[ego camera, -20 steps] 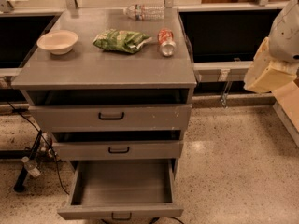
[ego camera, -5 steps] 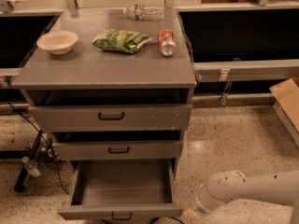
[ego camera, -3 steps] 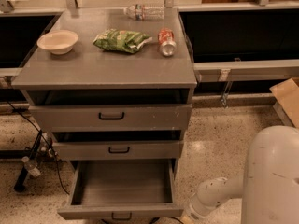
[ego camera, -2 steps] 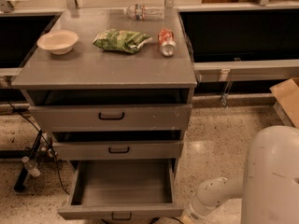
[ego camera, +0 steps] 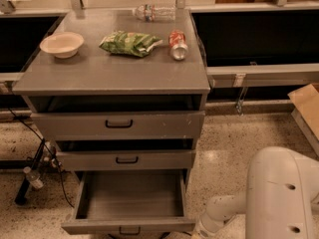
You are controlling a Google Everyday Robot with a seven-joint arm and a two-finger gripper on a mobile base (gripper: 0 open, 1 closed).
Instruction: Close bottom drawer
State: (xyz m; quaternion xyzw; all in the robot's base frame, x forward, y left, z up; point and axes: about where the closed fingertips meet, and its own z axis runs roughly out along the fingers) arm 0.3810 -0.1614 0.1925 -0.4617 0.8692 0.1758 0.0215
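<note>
The bottom drawer [ego camera: 130, 199] is the lowest of the three in the grey cabinet [ego camera: 114, 76]. It is pulled far out and its grey box is empty. Its shallow front panel with a small black bar handle [ego camera: 129, 230] lies at the lower frame edge. My white arm [ego camera: 281, 195] fills the lower right. Its forearm and wrist [ego camera: 205, 226] reach down-left to the floor beside the drawer's front right corner. My gripper lies beyond the wrist, below the frame's lower edge, and is hidden.
The top drawer [ego camera: 118, 124] and middle drawer [ego camera: 125, 160] stand slightly open. On the cabinet top are a bowl [ego camera: 62, 44], a green chip bag [ego camera: 129, 43], a red can [ego camera: 177, 45] and a water bottle [ego camera: 153, 12]. Cables and a stand [ego camera: 35, 171] are at left, a cardboard box [ego camera: 305, 108] at right.
The arm has swung from the upper right down to the floor at the drawer's right front corner. Over the last second it has shifted visibly. The bottom drawer is as far out as before.
</note>
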